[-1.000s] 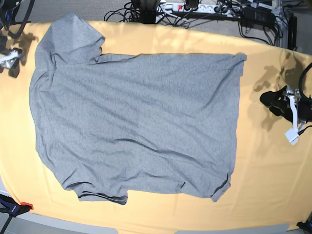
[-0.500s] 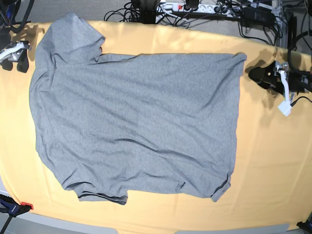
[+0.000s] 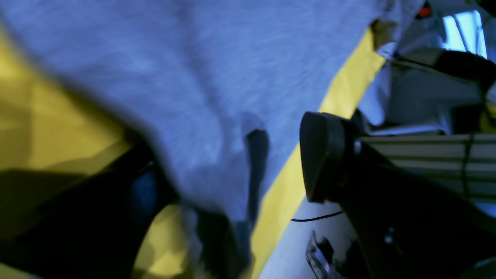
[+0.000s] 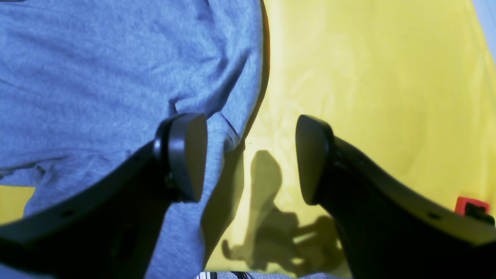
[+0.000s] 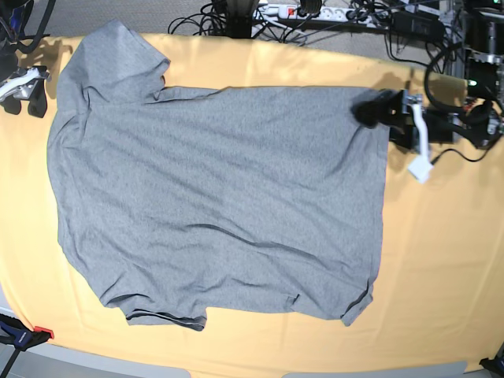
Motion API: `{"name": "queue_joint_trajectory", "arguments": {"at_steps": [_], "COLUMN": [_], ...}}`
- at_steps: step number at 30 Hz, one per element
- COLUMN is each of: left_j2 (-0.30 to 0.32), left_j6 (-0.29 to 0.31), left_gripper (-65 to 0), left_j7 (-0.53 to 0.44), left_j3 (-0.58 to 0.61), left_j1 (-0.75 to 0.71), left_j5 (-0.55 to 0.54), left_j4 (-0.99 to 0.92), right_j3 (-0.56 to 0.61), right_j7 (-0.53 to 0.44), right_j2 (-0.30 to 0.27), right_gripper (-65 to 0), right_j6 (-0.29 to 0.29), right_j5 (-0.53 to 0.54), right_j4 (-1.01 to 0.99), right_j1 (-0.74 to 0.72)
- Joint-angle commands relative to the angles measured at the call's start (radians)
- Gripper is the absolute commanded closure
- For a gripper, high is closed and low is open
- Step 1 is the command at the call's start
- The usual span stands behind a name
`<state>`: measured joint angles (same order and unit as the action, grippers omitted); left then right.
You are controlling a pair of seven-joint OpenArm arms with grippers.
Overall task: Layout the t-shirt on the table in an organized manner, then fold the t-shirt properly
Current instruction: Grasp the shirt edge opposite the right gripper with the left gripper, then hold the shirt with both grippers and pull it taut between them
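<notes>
We read the setting as a robotics laboratory workbench. The large table draped in pale yellow-orange cloth [image 5: 441, 260] is bordered at its far edge by tangled black cables [image 5: 228, 20] and a white multi-socket power strip [image 5: 295, 10] on grey flooring. A red-and-black clamp [image 5: 24, 335] grips the near corner.

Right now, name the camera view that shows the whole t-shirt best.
The base view: the t-shirt lies spread out, fully in frame. The left wrist view shows a blurred hem corner; the right wrist view shows one sleeve edge.
</notes>
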<state>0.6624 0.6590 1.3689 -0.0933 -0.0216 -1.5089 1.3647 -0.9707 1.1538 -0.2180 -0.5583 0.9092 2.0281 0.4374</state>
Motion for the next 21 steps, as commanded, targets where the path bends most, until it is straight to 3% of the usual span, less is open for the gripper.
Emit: {"name": "queue_joint_trajectory", "arguments": {"at_steps": [1, 3, 6, 14, 18, 21], "left_j2": [0.021, 0.026, 0.051, 0.183, 0.223, 0.233], "left_j6": [0.003, 0.023, 0.021, 0.024, 0.026, 0.029], "left_gripper": [-39.4, -26.5, 0.0, 0.0, 0.0, 0.0], "left_j7": [0.027, 0.027, 0.027, 0.027, 0.027, 0.027], "left_j3": [-0.005, -0.005, -0.006, -0.007, -0.007, -0.007], "left_j1": [-0.001, 0.002, 0.006, 0.019, 0.022, 0.022], "left_j5": [0.025, 0.025, 0.025, 0.025, 0.025, 0.025], "left_j4": [0.018, 0.036, 0.058, 0.062, 0.062, 0.062], "right_j3": [-0.006, -0.006, -0.005, 0.037, 0.108, 0.151], "right_j7": [-0.016, -0.016, -0.016, 0.001, 0.021, 0.006], "right_j2": [-0.015, -0.015, -0.015, -0.015, -0.012, 0.002], "right_gripper": [-37.7, -37.7, -37.7, -37.2, -37.3, -37.3], "right_j6": [0.000, 0.000, 0.000, -0.064, -0.059, -0.026], "right_j5": [0.019, 0.019, 0.019, 0.085, 0.062, -0.021], "right_j4": [0.016, 0.016, 0.016, 0.011, 0.011, 0.011], "right_j1": [0.000, 0.001, 0.000, 0.003, 0.003, 0.003]}}
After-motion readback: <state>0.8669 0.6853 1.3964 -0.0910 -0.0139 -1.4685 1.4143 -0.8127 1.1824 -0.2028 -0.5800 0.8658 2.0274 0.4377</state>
